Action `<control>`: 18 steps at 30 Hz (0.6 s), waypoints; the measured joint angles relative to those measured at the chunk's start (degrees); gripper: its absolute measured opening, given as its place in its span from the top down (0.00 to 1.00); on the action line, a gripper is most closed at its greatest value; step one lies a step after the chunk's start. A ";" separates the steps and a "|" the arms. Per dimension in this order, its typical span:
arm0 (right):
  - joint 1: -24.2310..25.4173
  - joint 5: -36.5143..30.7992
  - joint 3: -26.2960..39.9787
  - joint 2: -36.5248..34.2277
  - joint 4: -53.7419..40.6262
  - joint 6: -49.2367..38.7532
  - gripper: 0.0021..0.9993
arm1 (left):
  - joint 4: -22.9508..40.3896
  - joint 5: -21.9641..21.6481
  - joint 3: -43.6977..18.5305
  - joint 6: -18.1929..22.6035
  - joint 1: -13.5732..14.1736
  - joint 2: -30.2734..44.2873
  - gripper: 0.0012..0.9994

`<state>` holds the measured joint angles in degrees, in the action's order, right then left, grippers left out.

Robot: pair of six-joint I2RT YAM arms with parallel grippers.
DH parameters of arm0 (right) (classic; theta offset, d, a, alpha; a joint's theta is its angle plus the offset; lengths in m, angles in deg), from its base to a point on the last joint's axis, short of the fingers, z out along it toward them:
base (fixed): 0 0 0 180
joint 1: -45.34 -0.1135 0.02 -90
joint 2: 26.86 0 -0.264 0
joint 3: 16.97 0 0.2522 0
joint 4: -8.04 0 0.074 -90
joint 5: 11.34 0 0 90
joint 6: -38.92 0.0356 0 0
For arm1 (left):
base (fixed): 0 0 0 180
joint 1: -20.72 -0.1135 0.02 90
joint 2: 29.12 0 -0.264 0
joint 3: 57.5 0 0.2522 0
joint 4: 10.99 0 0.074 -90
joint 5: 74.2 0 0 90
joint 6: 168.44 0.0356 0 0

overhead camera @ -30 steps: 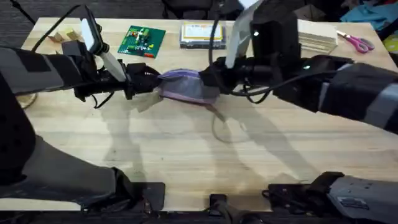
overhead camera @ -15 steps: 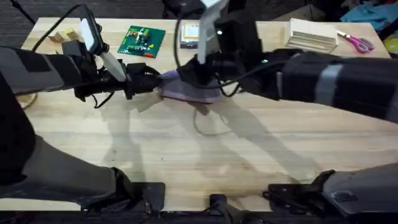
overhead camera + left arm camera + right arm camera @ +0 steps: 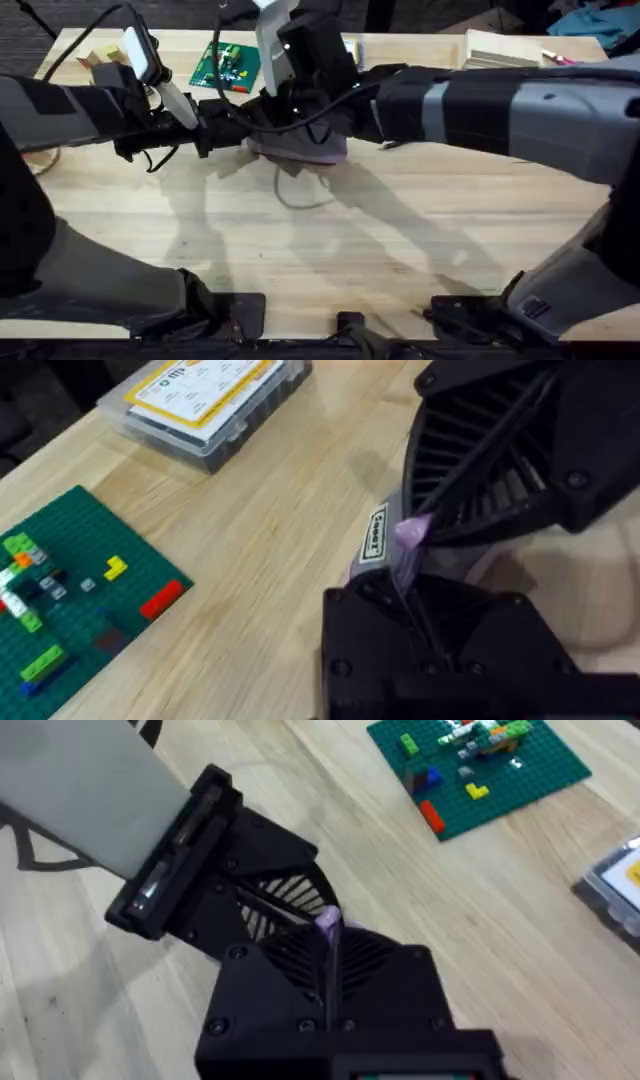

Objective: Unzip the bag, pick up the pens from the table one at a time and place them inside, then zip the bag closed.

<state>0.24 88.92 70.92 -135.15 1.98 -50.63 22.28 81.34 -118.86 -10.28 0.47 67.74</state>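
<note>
Left end effector point(image 3: 415, 625) pinching bag point(image 3: 300, 145) | right end effector point(image 3: 328, 990) pinching zipper tab (one bag)

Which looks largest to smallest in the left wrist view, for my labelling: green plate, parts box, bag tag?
Green plate, parts box, bag tag. Plate and box are both cropped, so their order is unsure.

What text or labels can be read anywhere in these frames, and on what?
Small tag on the bag: dark print, too small to read.
Yellow and white label on the clear parts box: print too blurred to read.
Green brick baseplate: no writing.
Nothing here reads clearly.
</note>
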 joint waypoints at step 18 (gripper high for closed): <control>-0.96 -0.85 1.21 -0.35 -2.04 0.02 0.97 | 0.22 -0.35 -0.13 0.02 -0.20 0.00 0.96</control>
<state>-0.73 88.07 72.13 -135.50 -0.06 -50.61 22.50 80.99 -118.99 -10.26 0.27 67.74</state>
